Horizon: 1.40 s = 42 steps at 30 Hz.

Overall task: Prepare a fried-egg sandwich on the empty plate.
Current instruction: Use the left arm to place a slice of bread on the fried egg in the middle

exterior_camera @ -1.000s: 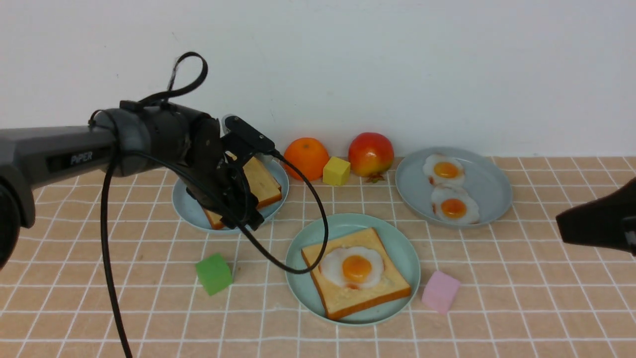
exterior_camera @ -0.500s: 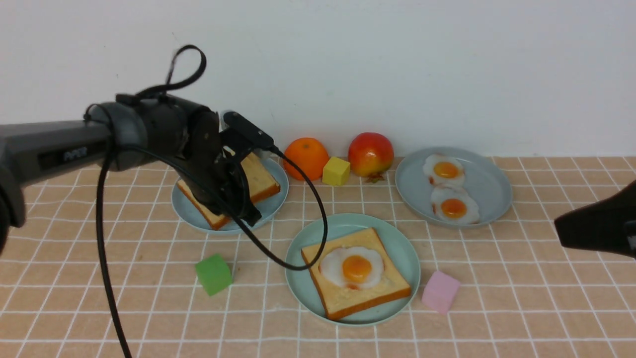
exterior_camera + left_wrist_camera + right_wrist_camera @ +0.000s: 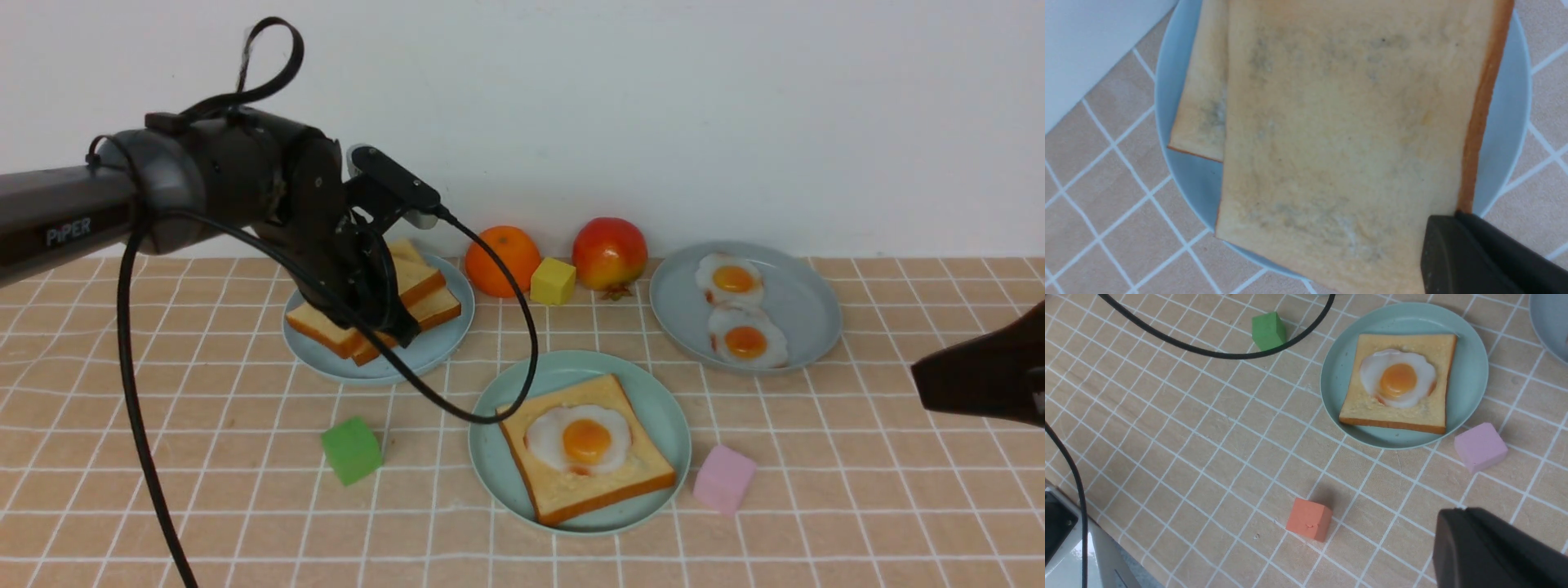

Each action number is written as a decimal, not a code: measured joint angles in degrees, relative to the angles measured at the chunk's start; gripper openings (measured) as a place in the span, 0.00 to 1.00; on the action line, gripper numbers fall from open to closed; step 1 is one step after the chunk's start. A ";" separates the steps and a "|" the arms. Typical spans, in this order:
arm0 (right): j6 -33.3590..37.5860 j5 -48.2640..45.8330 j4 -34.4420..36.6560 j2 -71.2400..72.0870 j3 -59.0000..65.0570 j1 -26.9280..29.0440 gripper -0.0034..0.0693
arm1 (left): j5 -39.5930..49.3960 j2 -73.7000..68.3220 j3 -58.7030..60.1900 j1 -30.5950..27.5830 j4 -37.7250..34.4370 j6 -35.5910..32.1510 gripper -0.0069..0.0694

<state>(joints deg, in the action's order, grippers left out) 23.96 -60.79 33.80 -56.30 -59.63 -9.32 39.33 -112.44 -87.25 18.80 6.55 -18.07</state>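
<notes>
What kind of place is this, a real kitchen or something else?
Probably a robot test table, not a kitchen: tile-print tabletop against a bare white wall, with a green cube and pink cube beside the mint-green plate.

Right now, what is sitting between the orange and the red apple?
A little yellow block sits between the orange and the apple, slightly nearer us. The front view shows it.

Wall (image 3: 653,98): plain white, matt; spans the front view from ten to two o'clock. Tabletop (image 3: 898,506): peach-tan surface, white-gridded in small squares; runs from three through six to nine o'clock and meets the wall along its far edge. Light: even and soft, with faint, short shadows.
</notes>
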 joint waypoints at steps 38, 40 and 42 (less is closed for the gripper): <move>-3.13 1.34 -9.55 15.78 0.06 0.00 0.09 | -1.23 2.10 6.69 27.07 6.33 9.18 0.07; -3.13 1.34 -9.55 15.78 0.06 0.00 0.10 | -1.23 1.67 6.69 27.07 6.33 9.18 0.07; -3.13 1.34 -9.55 15.78 0.06 0.00 0.10 | -1.23 1.45 6.70 27.07 5.99 9.18 0.07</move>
<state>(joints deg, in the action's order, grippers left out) 20.83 -59.45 24.25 -40.52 -59.57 -9.32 38.10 -110.99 -80.55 45.87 12.55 -8.89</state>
